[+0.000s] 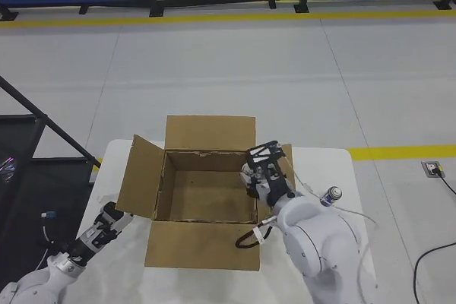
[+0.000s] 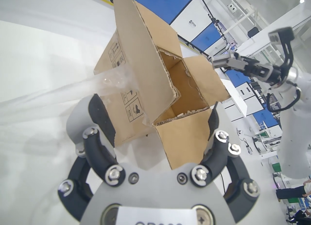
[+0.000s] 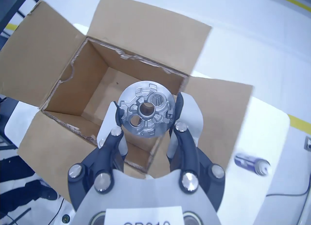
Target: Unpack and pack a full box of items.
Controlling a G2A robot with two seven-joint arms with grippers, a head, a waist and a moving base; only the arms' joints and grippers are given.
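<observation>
On the bench [image 1: 330, 163], the open cardboard box [image 1: 205, 194] stands empty with my left hand [image 2: 155, 111] spread wide beside its left flap, while my right hand [image 3: 148, 108] grips a machined metal disc [image 3: 145, 124] above it, best lowered level to the box floor before release.

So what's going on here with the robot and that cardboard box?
A two-armed robot is working at an open cardboard box on a white table. Its right gripper is clamped on a round metal disc, held above the box's opening near one side. The left gripper sits open, low beside the box's opposite flap, holding nothing. A spray can lies on the table outside the box.
</observation>
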